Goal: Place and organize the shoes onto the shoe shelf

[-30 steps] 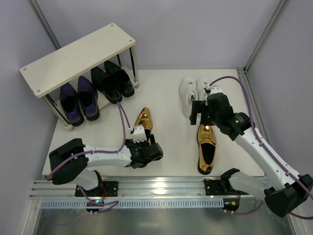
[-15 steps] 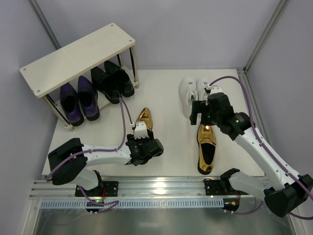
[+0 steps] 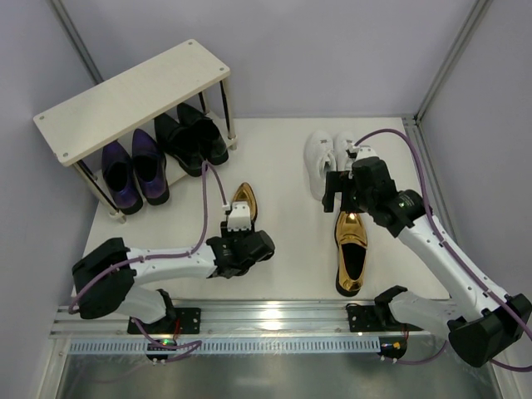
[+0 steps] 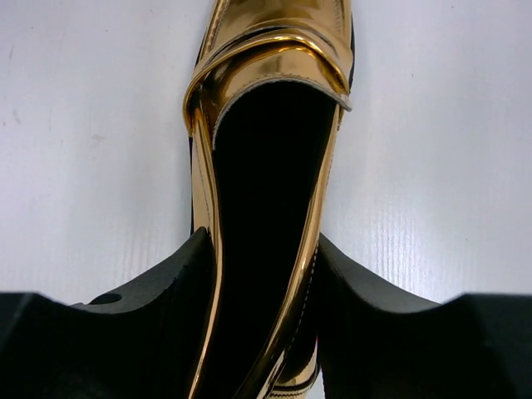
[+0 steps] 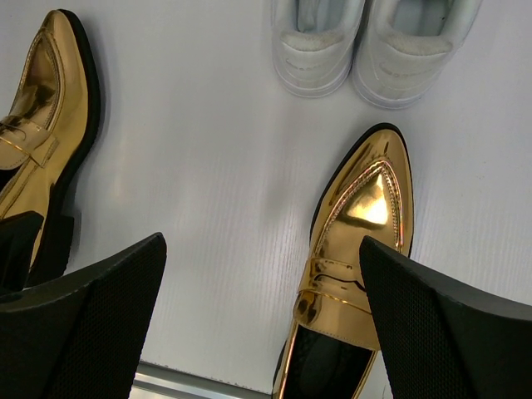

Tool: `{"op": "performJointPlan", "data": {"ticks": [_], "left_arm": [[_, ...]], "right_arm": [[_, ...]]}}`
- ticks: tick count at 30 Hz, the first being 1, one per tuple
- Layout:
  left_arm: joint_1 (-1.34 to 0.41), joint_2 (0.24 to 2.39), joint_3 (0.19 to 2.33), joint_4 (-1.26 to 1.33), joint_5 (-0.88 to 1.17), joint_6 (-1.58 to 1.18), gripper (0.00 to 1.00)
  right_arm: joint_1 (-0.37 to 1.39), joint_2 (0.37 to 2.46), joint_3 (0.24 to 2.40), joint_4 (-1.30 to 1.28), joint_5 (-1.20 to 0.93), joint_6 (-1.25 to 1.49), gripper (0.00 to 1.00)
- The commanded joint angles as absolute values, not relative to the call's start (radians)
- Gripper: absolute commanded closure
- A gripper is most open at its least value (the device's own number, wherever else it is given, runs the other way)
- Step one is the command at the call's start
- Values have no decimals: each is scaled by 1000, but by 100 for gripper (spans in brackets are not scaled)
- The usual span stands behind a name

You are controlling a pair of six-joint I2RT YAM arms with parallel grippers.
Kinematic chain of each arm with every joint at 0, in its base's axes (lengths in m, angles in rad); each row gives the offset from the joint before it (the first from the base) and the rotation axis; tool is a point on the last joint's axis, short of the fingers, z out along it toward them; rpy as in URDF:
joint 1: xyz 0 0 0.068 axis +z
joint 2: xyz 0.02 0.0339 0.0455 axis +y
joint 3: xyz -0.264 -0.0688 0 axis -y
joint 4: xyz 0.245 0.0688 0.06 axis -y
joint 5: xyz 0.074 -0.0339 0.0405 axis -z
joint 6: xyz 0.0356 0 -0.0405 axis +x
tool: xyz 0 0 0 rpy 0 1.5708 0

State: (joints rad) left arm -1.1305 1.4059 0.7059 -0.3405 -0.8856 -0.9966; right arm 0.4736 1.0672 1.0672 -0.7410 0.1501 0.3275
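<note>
shoes: the glossy purple pointed dress shoes (image 3: 133, 170) and glossy black pointed dress shoes (image 3: 189, 137) stand side by side on the lower tier of the low beige two-tier shoe shelf (image 3: 133, 91) at far left, and its top board is bare. on the white table (image 3: 283, 150), the white lace-up sneakers (image 3: 328, 154) sit far right. the right-hand shiny gold loafer (image 3: 351, 245) lies near right and the left-hand shiny gold loafer (image 4: 283, 33) lies near the middle.

the step in hand looks like the pickup of the left-hand shiny gold loafer. the left gripper (image 4: 262, 258) straddles its heel, jaws about half open and pressed against both sides of the shoe, which is starting to lift off the table. the right gripper (image 5: 262, 249) hovers above the right-hand shiny gold loafer's toe, jaws spread wide and holding nothing.

the next move probably calls for a further lift and a carry far-left to the top board, toe kept level.
</note>
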Motion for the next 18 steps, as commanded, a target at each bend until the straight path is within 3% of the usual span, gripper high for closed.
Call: {"op": "performJointPlan", "data": {"ticks": [1, 12, 18], "left_arm": [[-1123, 1344, 830, -469, -896, -942, 100], [-1123, 1270, 1162, -646, -994, -724, 100], [-1100, 1315, 1429, -600, -1084, -444, 100]], "right_arm": [[468, 1065, 1078, -723, 147, 324, 2], [451, 1066, 1081, -698, 152, 327, 2], [434, 1069, 1101, -700, 147, 305, 2]]}}
